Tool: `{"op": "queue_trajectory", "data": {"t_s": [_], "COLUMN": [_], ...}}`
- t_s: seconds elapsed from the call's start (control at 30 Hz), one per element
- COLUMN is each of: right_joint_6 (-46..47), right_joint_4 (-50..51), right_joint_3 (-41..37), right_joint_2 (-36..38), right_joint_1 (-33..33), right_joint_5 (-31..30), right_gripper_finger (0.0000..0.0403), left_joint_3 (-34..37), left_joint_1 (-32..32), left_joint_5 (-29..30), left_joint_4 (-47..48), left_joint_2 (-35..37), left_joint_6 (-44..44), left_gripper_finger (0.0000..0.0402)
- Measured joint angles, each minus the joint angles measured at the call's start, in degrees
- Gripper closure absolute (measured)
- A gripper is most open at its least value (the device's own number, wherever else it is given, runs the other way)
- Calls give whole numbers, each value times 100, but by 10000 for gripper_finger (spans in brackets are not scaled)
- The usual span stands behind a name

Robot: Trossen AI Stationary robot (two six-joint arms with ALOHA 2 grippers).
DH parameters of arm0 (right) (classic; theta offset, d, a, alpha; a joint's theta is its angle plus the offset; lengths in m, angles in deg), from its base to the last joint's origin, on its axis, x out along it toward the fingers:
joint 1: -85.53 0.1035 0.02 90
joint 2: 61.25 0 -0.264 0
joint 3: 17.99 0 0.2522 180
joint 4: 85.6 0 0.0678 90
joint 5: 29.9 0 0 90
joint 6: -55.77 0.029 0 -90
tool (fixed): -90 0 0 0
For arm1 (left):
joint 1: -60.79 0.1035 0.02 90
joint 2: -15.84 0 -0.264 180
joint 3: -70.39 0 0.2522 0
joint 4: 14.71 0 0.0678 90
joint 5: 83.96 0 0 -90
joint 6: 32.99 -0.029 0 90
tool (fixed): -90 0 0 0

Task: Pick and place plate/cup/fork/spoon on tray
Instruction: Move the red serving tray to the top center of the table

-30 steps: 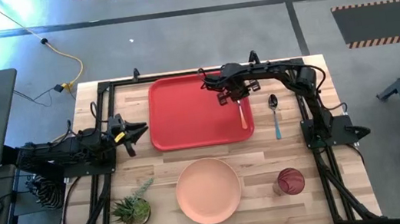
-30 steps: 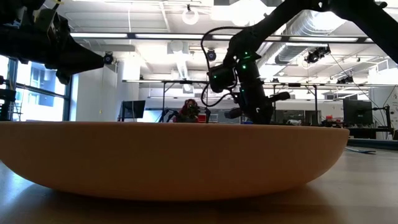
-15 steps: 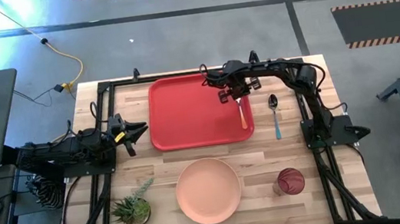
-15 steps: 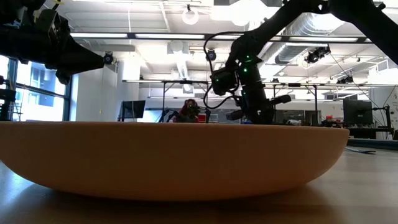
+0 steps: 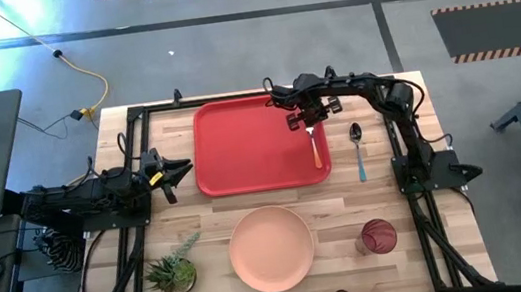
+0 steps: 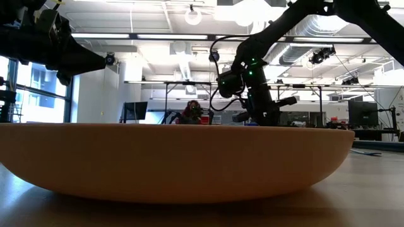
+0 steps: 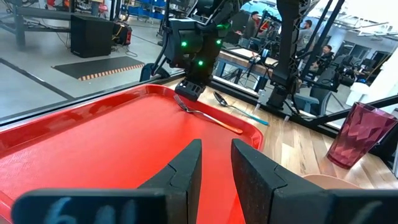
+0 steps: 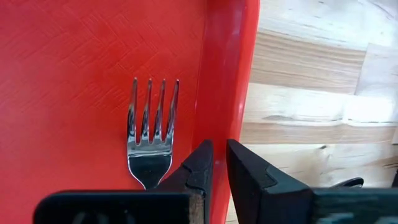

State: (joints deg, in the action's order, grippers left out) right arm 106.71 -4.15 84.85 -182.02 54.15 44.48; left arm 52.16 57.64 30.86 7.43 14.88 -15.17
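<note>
High view: right claw [image 5: 310, 119] sat over the tray [image 5: 241, 149], near its right rim, fingers nearly together with nothing between them. The fork [image 5: 315, 147] lay on the tray just inside that rim, tines at 12 o'clock right under the claw, orange handle running to 6. So the fork looked placed. The spoon [image 5: 358, 149] lay on the bench just off the tray, at about 4 o'clock from the claw, parallel to the fork, bowl at 12 and blue handle at 6. The right arm was clearly the nearer one. The plate [image 5: 271, 248] sat at 6 o'clock from the tray, the cup [image 5: 376, 237] beside it at 3; both on the bench.

Low view: the plate filled the foreground. The right arm hung behind it; claw tips hidden by the rim.

Left wrist view: left claw [image 7: 216, 163] was parked off the tray's left edge, fingers a narrow gap apart, empty. Fork and spoon were across the tray, far from it.

Right wrist view: the fork tines lay flat on the tray alongside the rim. The claw's fingers were a slit apart above the rim, holding nothing.

Judgement: the next pick is probably the spoon, needing a short shift right with the fingers set across the 12–6 handle.
</note>
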Motion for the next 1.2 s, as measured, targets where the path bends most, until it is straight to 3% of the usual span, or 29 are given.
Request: {"op": "queue_trajectory", "data": {"t_s": [0.8, 1.2], "right_joint_6": [6, -197], "right_joint_4": [136, -5], "right_joint_3": [0, 0], "right_joint_2": [0, 0], "right_joint_1": [-50, -50], "right_joint_5": [-93, -52], "right_gripper_finger": [366, 312], "left_joint_3": [0, 0], "left_joint_1": [2, 1], "left_joint_5": [2, 0], "left_joint_4": [0, 0], "left_joint_2": [0, 1], "left_joint_6": [0, 0], "left_gripper_finger": [326, 326]}}
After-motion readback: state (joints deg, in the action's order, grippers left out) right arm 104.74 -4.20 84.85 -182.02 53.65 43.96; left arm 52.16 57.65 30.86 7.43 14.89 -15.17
